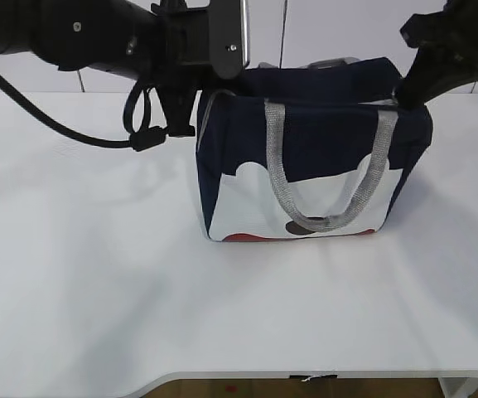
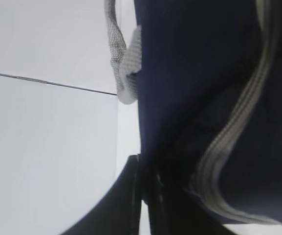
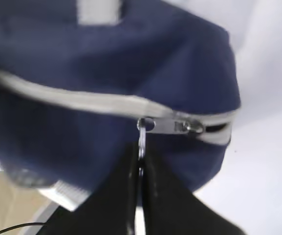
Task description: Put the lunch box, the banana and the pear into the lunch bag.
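Observation:
The navy lunch bag (image 1: 305, 157) stands on the table, its white-and-red face and grey handles toward the camera. My left gripper (image 1: 203, 98) is at the bag's top left corner; in the left wrist view the gripper (image 2: 145, 178) is shut on the bag's fabric edge (image 2: 180, 98), beside the grey zipper tape (image 2: 228, 142). My right gripper (image 1: 404, 98) is at the top right corner; in the right wrist view the gripper (image 3: 141, 159) is shut on the ring pull (image 3: 141, 137) of the zipper slider (image 3: 175, 126), near the bag's end. The lunch box, banana and pear are out of view.
The white table (image 1: 98, 274) stretches to the left and front of the bag. The left arm's black cable (image 1: 73, 133) loops over the table at the back left. A white wall stands behind.

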### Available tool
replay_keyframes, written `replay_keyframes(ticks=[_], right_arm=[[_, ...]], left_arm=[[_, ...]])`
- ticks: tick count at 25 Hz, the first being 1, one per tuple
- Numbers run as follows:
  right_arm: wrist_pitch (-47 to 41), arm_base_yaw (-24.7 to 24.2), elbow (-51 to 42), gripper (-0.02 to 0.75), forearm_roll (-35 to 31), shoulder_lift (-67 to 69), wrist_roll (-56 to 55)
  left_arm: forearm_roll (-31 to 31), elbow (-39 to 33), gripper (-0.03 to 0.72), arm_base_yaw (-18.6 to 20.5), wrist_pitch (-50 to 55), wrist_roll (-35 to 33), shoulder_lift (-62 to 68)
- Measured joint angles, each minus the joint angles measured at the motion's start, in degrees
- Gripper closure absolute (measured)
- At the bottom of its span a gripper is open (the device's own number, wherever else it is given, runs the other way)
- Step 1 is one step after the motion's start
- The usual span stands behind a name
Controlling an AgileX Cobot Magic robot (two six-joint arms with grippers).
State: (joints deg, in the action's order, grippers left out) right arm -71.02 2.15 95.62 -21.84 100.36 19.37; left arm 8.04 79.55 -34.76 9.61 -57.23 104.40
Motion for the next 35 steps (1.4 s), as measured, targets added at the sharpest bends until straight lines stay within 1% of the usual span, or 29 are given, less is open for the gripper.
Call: replay_keyframes(ticks=[5,12,14,17,19,22,30,35], right_arm=[[0.0,0.0,-2.79,0.731,-0.81,-5.32,-2.6],[0.0,0.0,-3.01,0.731,-1.05,-6.1,-15.81],[0.0,0.0,-3.01,0.731,0.69,-6.1,-19.71],[0.0,0.0,-3.01,0.731,6.5,-5.58,-26.45],[0.0,0.0,-3.01,0.731,9.08,-5.46,-29.4],[0.0,0.0,-3.01,0.731,10.3,-5.33,-31.14],[2.59,0.0,-3.01,0.731,10.79,-4.87,-31.78],[2.39,0.0,-2.7,0.731,10.92,-2.39,-34.6]], left_arm=[[0.32,0.0,0.693,0.0,-0.71,0.0,0.0],[0.32,0.0,0.693,0.0,0.97,0.0,0.0],[0.46,0.0,0.693,0.0,2.95,0.0,0.0],[1.41,0.0,0.693,0.0,6.06,0.0,0.0],[1.98,0.0,0.693,0.0,6.75,0.0,0.0],[2.07,0.0,0.693,0.0,6.86,0.0,0.0],[2.11,0.0,0.693,0.0,7.05,0.0,0.0],[2.2,0.0,0.693,0.0,6.82,0.0,0.0]])
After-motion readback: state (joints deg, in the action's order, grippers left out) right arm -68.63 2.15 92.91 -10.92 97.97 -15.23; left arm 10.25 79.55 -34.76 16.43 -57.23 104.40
